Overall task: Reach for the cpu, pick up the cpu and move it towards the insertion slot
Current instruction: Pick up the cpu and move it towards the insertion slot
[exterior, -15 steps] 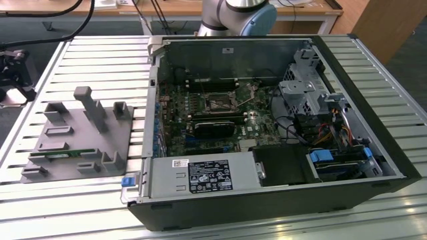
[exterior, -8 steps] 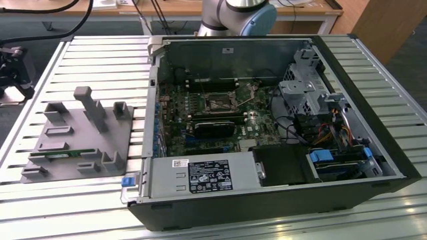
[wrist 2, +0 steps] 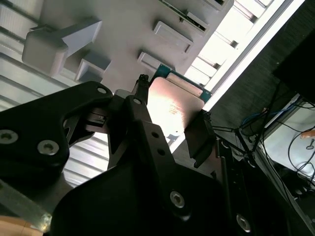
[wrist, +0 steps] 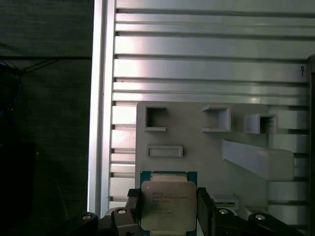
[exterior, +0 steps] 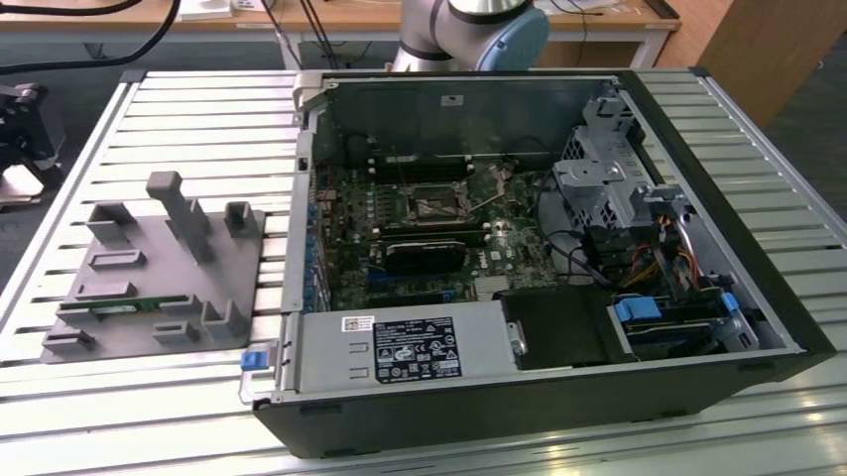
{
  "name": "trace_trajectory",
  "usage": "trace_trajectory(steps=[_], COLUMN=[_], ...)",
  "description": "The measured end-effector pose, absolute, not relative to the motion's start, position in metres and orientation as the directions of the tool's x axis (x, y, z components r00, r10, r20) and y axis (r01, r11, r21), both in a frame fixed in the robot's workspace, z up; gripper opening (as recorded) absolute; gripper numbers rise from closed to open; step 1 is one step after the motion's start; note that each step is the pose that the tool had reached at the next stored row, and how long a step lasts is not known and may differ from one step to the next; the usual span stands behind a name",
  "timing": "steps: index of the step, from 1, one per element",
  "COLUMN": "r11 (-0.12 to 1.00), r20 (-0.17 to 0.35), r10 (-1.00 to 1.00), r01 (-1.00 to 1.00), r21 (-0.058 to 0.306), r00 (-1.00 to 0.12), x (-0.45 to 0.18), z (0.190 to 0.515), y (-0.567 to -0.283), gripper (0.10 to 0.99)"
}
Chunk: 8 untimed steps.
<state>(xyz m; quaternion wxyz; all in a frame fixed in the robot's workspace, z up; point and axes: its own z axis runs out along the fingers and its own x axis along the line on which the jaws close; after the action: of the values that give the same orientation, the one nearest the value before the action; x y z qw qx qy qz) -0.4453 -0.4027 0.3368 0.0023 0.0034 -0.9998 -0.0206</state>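
Gripping the cpu (wrist: 169, 206) by two opposite edges, the gripper (wrist: 170, 196) has its black fingers (wrist: 204, 209) clamped flat against the chip's sides, as both wrist views show. The silvery top faces the camera, and a thin green border is exposed along the free far edge. The chip sits over the grey plastic fixture (wrist: 206, 147); it is held well clear of the plate. Just beyond its free edge lies a shallow rectangular pocket (wrist: 165, 151), then a row of three square pockets, with a slanted post (wrist: 256, 160) off to one side and bare plate between them. Past the fixture, the slatted aluminium table (wrist: 197, 64) runs to a straight rail, with dark floor beyond it.

In the exterior view the fixture stands on the exterior view's left, with a green memory stick (exterior: 126, 306) lying in it. A narrow strip of bare slats separates it from the open computer case (exterior: 741, 297). The case's near wall rises between the fixture and the board. The insertion slot (exterior: 434, 207) lies uncovered near the middle of the green board. A long black card (exterior: 423, 256) sits just beside it, and cables and a drive cage crowd the exterior view's right.
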Motion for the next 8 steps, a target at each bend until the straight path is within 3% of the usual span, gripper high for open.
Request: trace_trajectory(steps=[8], r11=[0.999], r20=[0.005], r10=[-0.007], r01=[-0.007], r21=[0.041], r00=[-1.0], x=[-0.4454], z=[0.3415], y=[-0.4027], gripper=[0.541])
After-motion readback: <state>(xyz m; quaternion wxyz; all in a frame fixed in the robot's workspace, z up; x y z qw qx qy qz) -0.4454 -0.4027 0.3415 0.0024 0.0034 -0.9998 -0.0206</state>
